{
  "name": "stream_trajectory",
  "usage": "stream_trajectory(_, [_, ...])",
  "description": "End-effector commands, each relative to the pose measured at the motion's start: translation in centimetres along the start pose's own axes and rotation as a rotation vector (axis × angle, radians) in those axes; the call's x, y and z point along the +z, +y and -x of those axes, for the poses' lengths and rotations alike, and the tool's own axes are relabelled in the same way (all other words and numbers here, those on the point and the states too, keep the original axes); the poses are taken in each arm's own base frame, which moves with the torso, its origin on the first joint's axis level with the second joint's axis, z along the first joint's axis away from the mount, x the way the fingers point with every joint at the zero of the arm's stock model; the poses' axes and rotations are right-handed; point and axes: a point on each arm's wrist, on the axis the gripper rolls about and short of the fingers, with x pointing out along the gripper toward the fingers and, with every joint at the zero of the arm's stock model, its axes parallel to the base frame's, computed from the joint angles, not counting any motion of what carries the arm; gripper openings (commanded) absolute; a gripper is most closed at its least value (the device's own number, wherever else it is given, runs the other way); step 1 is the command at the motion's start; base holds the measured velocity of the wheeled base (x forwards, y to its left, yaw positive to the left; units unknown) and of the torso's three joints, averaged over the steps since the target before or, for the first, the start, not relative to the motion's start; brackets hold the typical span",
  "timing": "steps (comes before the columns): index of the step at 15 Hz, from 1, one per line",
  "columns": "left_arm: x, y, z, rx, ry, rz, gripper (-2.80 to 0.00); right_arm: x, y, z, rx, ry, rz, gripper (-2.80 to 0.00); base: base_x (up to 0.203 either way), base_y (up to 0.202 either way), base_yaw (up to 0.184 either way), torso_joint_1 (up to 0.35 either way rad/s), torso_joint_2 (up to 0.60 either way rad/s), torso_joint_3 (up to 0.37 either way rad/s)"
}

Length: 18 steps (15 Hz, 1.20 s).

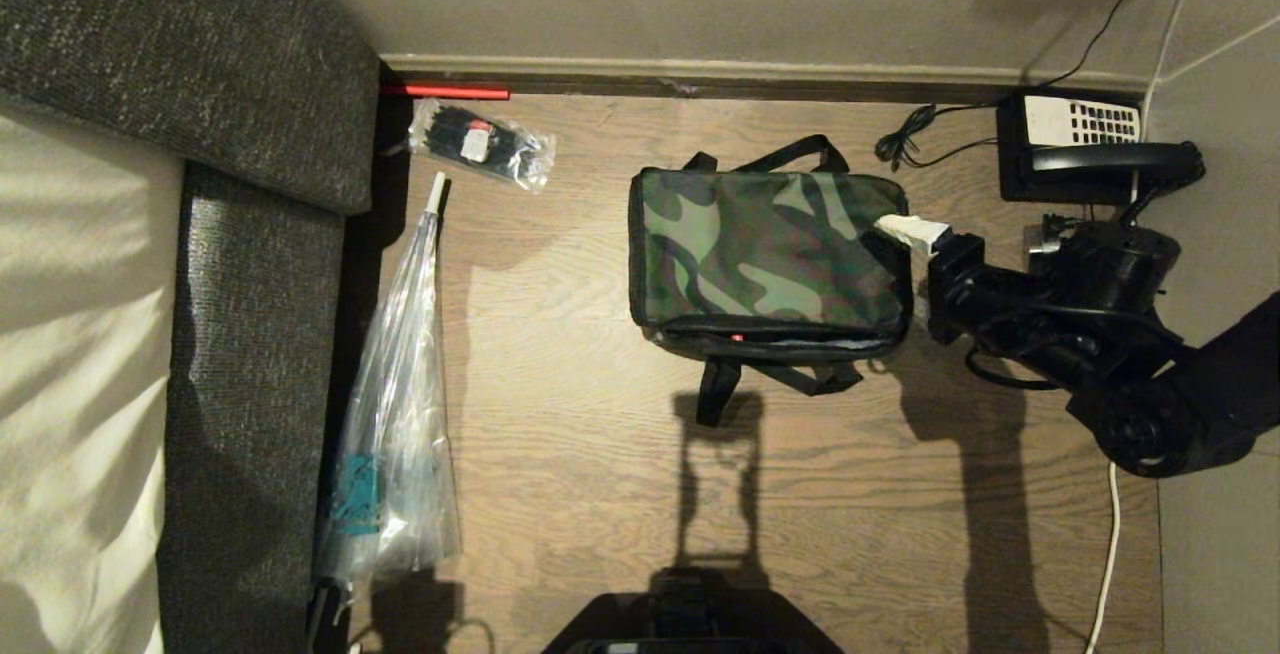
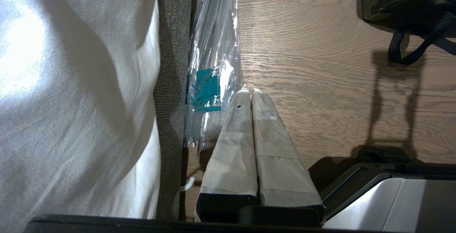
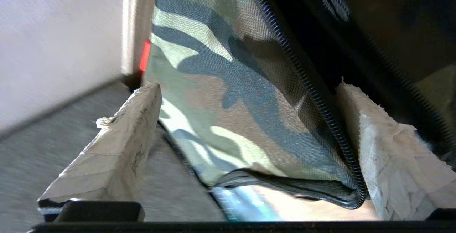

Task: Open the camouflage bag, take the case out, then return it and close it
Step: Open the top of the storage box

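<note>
Head view: boxy green, brown and black camouflage fabric bag lying on brown wood-grain floor, long axis running left to right, lid down, black straps trailing at both long sides. Right gripper, white-taped fingers, reaching at the bag's right end near the far corner, black arm extending from the right edge. Black telephone with white keypad sitting by the wall beyond that arm. Long clear plastic umbrella lying well apart on the left beside grey upholstered furniture.

Left wrist view: left gripper hanging parked over the floor near the umbrella, taped fingers pressed together, holding nothing, far from the bag.

Right wrist view: jaws standing wide, straddling the camouflage lid edge and its black zip teeth, one finger outside on the fabric side, the other in the dark gap; nothing gripped. Flat black case not showing, judged inside. Right arm plainly nearer.
</note>
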Motion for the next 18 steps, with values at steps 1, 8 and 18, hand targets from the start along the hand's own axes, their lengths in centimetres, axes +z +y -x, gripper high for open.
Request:
stream_trajectory(1, [0.0,0.0,0.0,0.000,0.000,0.000,-2.80,0.1,0.4,0.0,0.020,0.001,-0.034,0.00,0.000,0.000,0.000,0.000,0.00,0.000])
stream_trajectory(8, [0.0,0.0,0.0,0.000,0.000,0.000,-2.80,0.9,1.9,-0.5,0.111,0.014,-0.043,0.00,0.000,0.000,0.000,0.000,0.00,0.000])
stream_trajectory(18, [0.0,0.0,0.0,0.000,0.000,0.000,-2.80,2.1,4.7,-0.3,0.184,-0.003,-0.123,0.00,0.000,0.000,0.000,0.000,0.00,0.000])
